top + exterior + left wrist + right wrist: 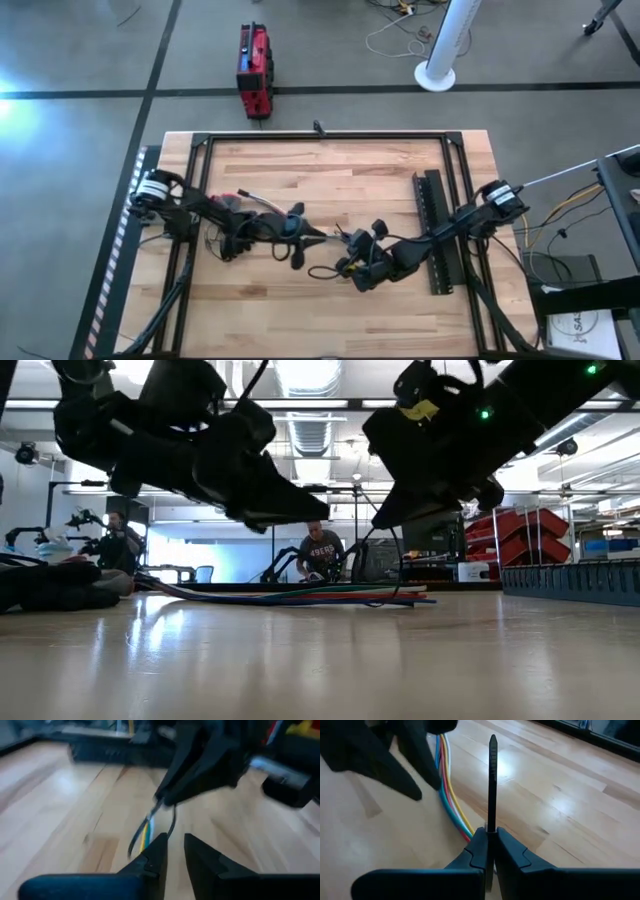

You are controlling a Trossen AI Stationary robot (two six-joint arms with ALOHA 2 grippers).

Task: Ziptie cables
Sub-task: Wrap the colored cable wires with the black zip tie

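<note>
The cables, a bundle of blue, yellow and red wires, lie flat on the wooden table near its middle; the low view shows the cables stretched along the top. My right gripper is shut on the ziptie, a thin black strip, just above and beside the cables. My left gripper faces it from the table's left, its fingers a little apart with nothing between them. The ziptie's free end hangs just ahead of that gap. My right gripper pinches the ziptie between its two fingertips, near one end of the strip. The strip's free end runs on straight ahead of the fingers, in line with them, toward my left gripper. The ziptie is looped round the cables, the loop hanging down from my right gripper.
A long black perforated bar lies on the table's right part, under my right arm. A black metal frame runs round the tabletop. People sit in the room beyond the far edge.
</note>
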